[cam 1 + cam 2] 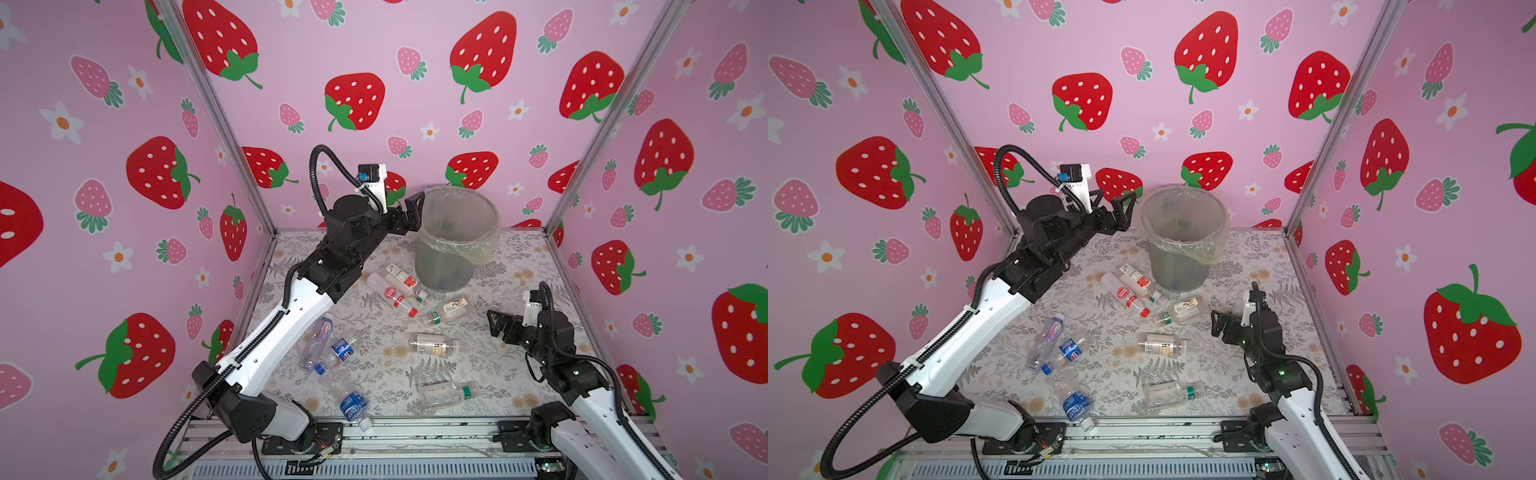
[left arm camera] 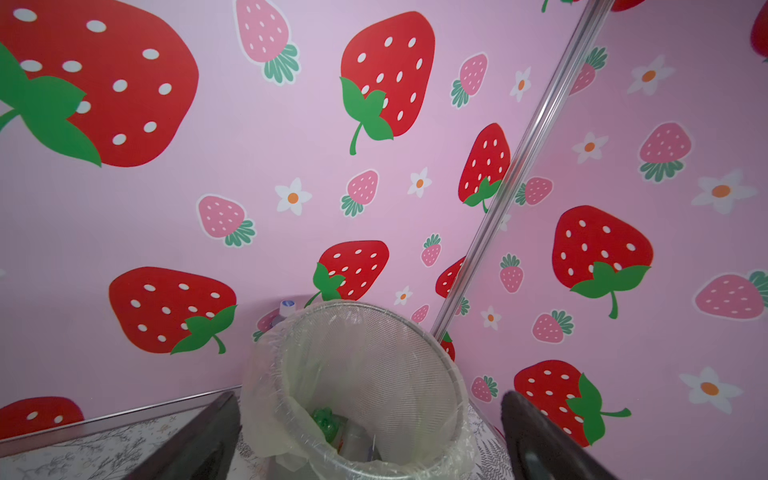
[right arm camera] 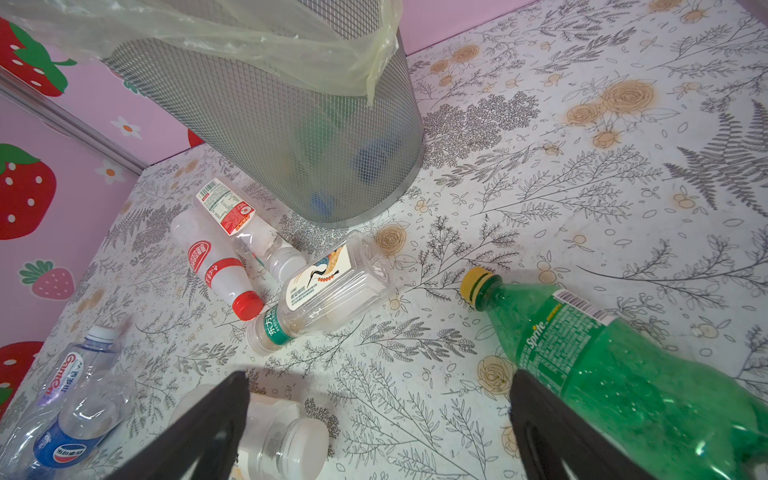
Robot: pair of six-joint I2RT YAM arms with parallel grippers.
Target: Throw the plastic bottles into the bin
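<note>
The plastic bottles (image 1: pixel 434 345) lay scattered on the bench (image 1: pixel 498 374) in front of the bin (image 1: pixel 444 266) — likely empty, light, slick and crushable, best pinched across the body. The left gripper (image 1: pixel 407 214) hung wide and empty beside the bin's rim; the right gripper (image 1: pixel 498 324) stood wide and empty over the bench. A green bottle (image 3: pixel 602 365) beside it was hidden in both top views — the bin's contents showed only dimly.

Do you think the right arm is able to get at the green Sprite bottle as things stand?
Probably yes: the right gripper is open and empty, and the green Sprite bottle lies close beside it with nothing over it.
</note>
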